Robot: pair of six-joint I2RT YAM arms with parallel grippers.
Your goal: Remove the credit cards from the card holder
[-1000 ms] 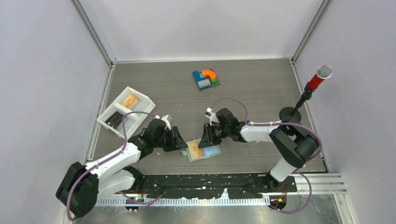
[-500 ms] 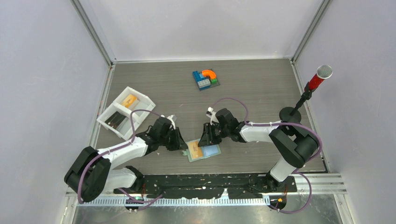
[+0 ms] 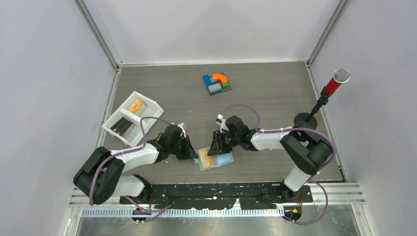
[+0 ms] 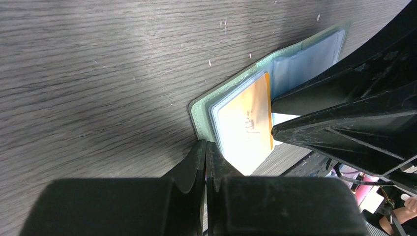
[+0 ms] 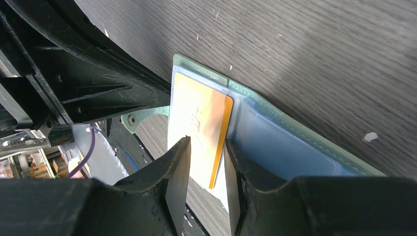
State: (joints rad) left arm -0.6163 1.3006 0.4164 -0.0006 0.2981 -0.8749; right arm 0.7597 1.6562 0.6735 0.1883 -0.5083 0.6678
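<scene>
Left arm (image 3: 133, 156) and right arm (image 3: 269, 138): white link shells, black joint housings, black bases. Purple cable (image 3: 241, 104) loops off each wrist. Left gripper (image 4: 205, 147) and right gripper (image 5: 206, 145): matte black tapered fingers, triangular ribbing, scuffed.

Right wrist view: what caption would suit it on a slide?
Right gripper, jaws apart, poised over an orange credit card in the open green card holder.

An open green card holder (image 5: 300, 130) lies on the dark surface (image 5: 319, 49) in the middle of the frame. An orange card (image 5: 201, 118) sits in its left clear pocket. At the bottom, black jaws stand a little apart, with the card's lower edge between them.
</scene>
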